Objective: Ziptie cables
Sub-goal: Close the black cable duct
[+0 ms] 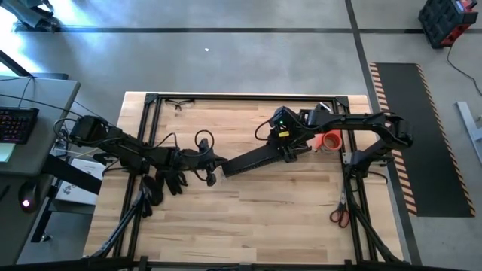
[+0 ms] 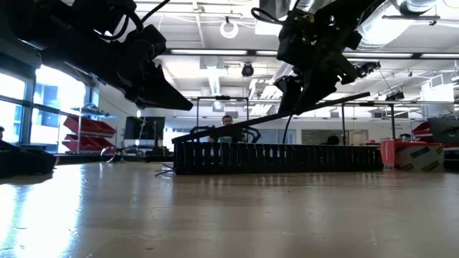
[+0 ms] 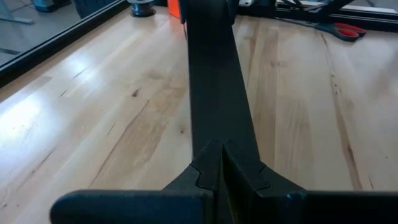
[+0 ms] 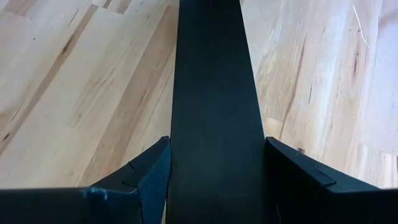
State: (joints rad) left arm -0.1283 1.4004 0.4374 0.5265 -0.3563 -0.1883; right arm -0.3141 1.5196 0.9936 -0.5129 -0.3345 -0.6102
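A flat black plastic strip (image 1: 260,156) slants above the long black comb-toothed channel (image 2: 280,158), low at the table's left and high at the right (image 2: 344,99). My right gripper (image 4: 216,168) stands over the strip's right part with its fingers closed on the strip's two long edges. My left gripper (image 3: 219,158) is shut, its tips over the strip's left end (image 1: 224,167). I cannot make out the thin wires of the cable bundle in any view. My left gripper's shut fingertips (image 3: 208,165) hover above the strip near its left end (image 3: 217,134), pointing along the strip; I see no pinch. My right gripper pinches the strip across its width, one finger on each long edge (image 4: 177,158), reaching from above. That end is lifted clear of the channel, so the strip is tilted.
Red-handled scissors (image 1: 339,217) lie near the table's right edge and show in the left wrist view (image 3: 345,29). An orange roll (image 1: 330,140) stands by my right arm. A thin dark wiry thing (image 1: 181,103) lies at the far left. A black frame (image 1: 248,96) borders the wooden table.
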